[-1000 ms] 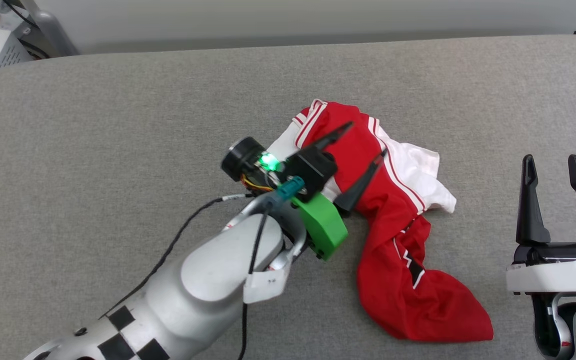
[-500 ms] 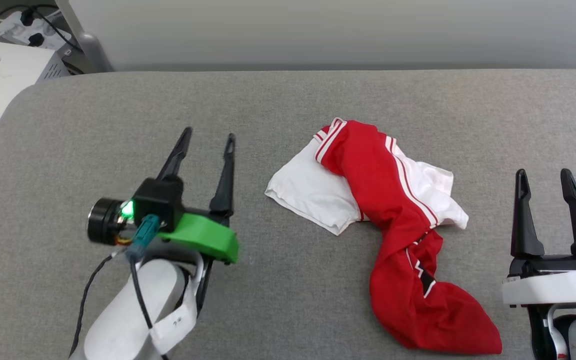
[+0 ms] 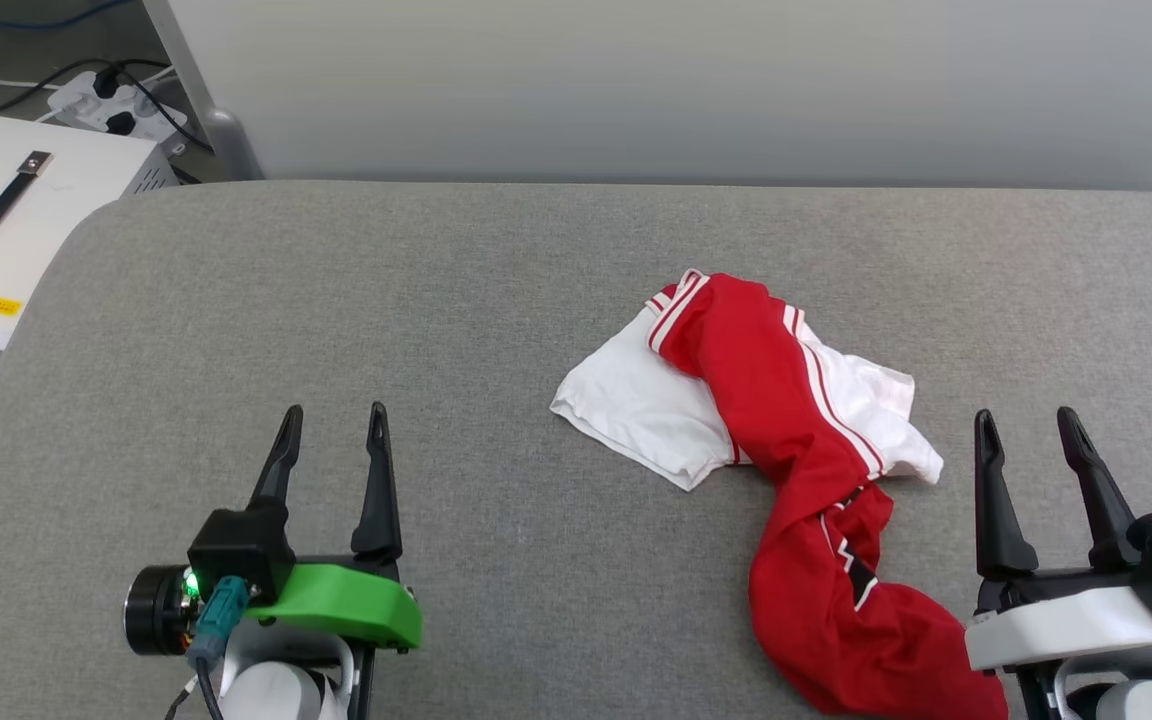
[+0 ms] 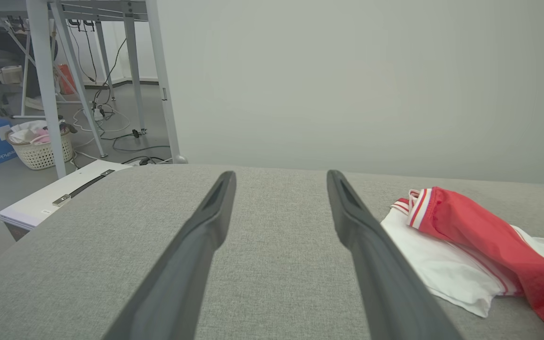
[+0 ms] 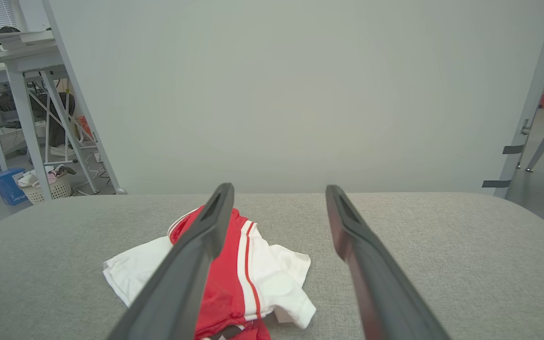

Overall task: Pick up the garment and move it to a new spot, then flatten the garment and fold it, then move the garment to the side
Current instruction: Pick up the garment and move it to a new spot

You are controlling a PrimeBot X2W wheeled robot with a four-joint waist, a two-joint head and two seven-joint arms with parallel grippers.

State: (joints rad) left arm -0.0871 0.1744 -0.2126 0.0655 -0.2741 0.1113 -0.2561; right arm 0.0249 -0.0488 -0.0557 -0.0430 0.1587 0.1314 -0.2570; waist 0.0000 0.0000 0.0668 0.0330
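The garment (image 3: pixel 786 440), a red jersey with white sleeves and striped trim, lies crumpled right of centre on the grey padded table (image 3: pixel 496 300). Its red body trails down toward the near edge, with a bit of black lettering showing. My left gripper (image 3: pixel 333 417) rests open at the lower left, well apart from the garment, nothing between its fingers. My right gripper (image 3: pixel 1026 420) stands open at the lower right, just right of the red tail. In the left wrist view the garment (image 4: pixel 465 245) lies to the right of the left gripper (image 4: pixel 279 177). In the right wrist view the garment (image 5: pixel 253 264) lies partly behind the left finger of the right gripper (image 5: pixel 279 191).
A white box with a black handle (image 3: pixel 6 220) stands off the table's left edge, cables and a power strip (image 3: pixel 116 100) behind it. A pale wall panel (image 3: pixel 696 90) runs along the far edge. A laundry basket (image 4: pixel 40 146) sits on the floor at the left.
My left gripper has drawn back from over the garment to the lower left, open and empty. The head camera has tilted, shifting the whole picture down. The garment stays put.
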